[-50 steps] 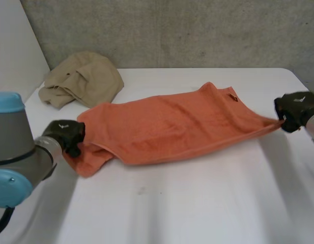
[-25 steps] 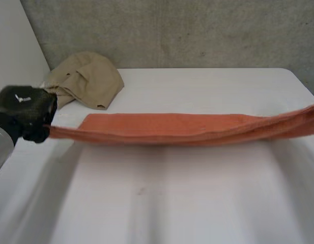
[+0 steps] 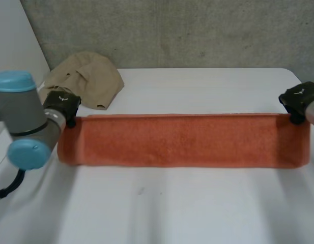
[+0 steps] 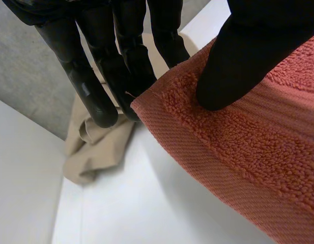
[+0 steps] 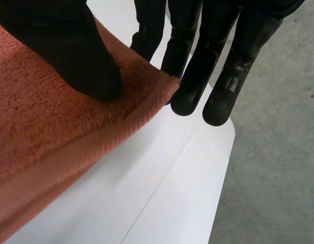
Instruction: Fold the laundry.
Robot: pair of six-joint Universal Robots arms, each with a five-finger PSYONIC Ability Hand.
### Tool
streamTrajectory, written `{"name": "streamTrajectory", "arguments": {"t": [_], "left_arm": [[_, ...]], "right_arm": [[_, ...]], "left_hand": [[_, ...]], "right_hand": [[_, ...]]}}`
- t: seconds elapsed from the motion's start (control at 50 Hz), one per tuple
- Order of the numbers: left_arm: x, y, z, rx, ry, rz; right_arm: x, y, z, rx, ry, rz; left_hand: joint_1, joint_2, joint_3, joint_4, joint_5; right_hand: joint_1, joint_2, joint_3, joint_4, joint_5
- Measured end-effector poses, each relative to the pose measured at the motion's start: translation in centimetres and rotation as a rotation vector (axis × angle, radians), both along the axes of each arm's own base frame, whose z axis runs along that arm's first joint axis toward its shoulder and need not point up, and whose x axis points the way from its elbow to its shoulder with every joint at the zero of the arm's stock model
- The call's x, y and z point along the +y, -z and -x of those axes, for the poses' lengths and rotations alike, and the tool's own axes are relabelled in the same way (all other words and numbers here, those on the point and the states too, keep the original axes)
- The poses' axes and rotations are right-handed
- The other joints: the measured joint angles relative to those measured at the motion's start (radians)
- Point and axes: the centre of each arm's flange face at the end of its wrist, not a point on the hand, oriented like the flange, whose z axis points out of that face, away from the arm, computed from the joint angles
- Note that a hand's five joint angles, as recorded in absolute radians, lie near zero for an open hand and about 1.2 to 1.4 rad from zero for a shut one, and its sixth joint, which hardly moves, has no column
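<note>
Orange terry cloth runs across the middle of the frame in the head view: the towel (image 3: pixel 182 140) is pulled into a long, even band from the left side almost to the right edge, over the white table (image 3: pixel 197 208). I cannot tell whether its lower edge rests on the tabletop or hangs just above it. The left hand (image 3: pixel 61 105) has the band's upper left corner. From the left wrist camera its thumb (image 4: pixel 233 66) presses down on the looped pile while the straight fingers (image 4: pixel 95 96) sit behind the hemmed corner, so the cloth is pinched between them. The right hand (image 3: pixel 298 99) grips the upper right corner the same way. In the right wrist camera its thumb (image 5: pixel 80 61) lies on the pile and the fingers (image 5: pixel 197 76) back the corner from the other side. A crumpled beige garment (image 3: pixel 85 79) sits at the upper left of the frame, near the left hand and apart from the towel, below the grey concrete wall (image 3: pixel 172 30).
</note>
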Motion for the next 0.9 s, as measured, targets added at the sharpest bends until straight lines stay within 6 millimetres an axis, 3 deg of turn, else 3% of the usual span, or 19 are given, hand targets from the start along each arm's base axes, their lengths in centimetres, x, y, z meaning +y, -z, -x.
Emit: {"name": "streamTrajectory", "arguments": {"t": [0.08,0.2,0.24,0.26,0.28,0.3,0.32,0.36,0.44,0.54,0.66,0.78,0.9], "left_arm": [[-2.6,1.2,1.6,-0.04,-0.002,0.056],[-4.4,2.7,3.6,-0.083,0.029,0.102],[-4.7,3.2,4.1,-0.09,0.04,0.111],[-4.7,3.3,4.4,-0.091,0.046,0.115],[-4.7,3.5,4.7,-0.093,0.053,0.119],[-4.7,3.7,5.0,-0.093,0.059,0.124],[-4.7,3.7,5.3,-0.091,0.063,0.131],[-4.6,3.6,5.7,-0.086,0.07,0.146],[-4.4,3.1,6.1,-0.073,0.075,0.172],[-3.7,1.2,5.9,-0.058,0.072,0.192],[-1.4,-0.9,4.7,-0.05,0.073,0.176],[2.8,-1.4,3.5,0.008,0.086,0.088],[5.8,-1.1,3.0,0.123,0.097,0.001]], "right_arm": [[-2.0,1.7,-1.3,0.016,0.002,0.056],[-4.4,3.7,-2.4,0.029,0.012,0.131],[-5.1,4.3,-2.6,0.032,0.021,0.149],[-5.3,4.5,-2.7,0.033,0.026,0.156],[-5.6,4.8,-2.8,0.034,0.034,0.163],[-5.9,5.0,-2.8,0.035,0.043,0.171],[-6.0,5.0,-2.8,0.035,0.049,0.176],[-6.5,5.0,-2.8,0.035,0.074,0.198],[-6.7,4.0,-2.6,0.023,0.108,0.228],[-5.8,1.6,-2.4,-0.03,0.134,0.24],[-2.1,-1.5,-2.1,-0.129,0.103,0.162],[1.7,-0.2,-0.5,-0.182,0.045,-0.044],[3.5,2.3,1.2,-0.217,0.039,-0.172]], "left_hand": [[0.0,0.0,0.0,0.0,0.0],[0.0,0.0,0.0,0.0,0.0],[-0.001,0.0,0.0,0.0,0.0],[-0.104,-0.108,-0.107,-0.11,-0.087],[-0.399,-0.374,-0.368,-0.377,-0.34],[-0.662,-0.623,-0.592,-0.607,-0.567],[-0.662,-0.623,-0.592,-0.607,-0.567],[-0.955,-0.955,-0.946,-0.959,-0.897],[-0.959,-0.994,-0.983,-0.998,-0.927],[-0.959,-0.994,-0.983,-0.998,-0.927],[-0.959,-0.994,-0.983,-0.998,-0.927],[-0.959,-0.994,-0.983,-0.998,-0.927],[-0.959,-0.994,-0.983,-0.998,-0.927]], "right_hand": [[0.0,0.0,0.0,0.0,0.0],[0.0,0.0,0.0,-0.001,0.0],[-0.14,-0.159,-0.143,-0.147,-0.13],[-0.276,-0.301,-0.281,-0.286,-0.262],[-0.276,-0.301,-0.281,-0.286,-0.262],[-0.568,-0.624,-0.618,-0.601,-0.576],[-0.615,-0.664,-0.657,-0.659,-0.636],[-0.773,-0.92,-0.926,-0.929,-0.896],[-0.786,-0.957,-0.969,-0.96,-0.921],[-0.786,-0.956,-0.969,-0.96,-0.921],[-0.786,-0.957,-0.969,-0.96,-0.921],[-0.774,-0.944,-0.954,-0.949,-0.912],[-0.682,-0.833,-0.826,-0.834,-0.812]]}}
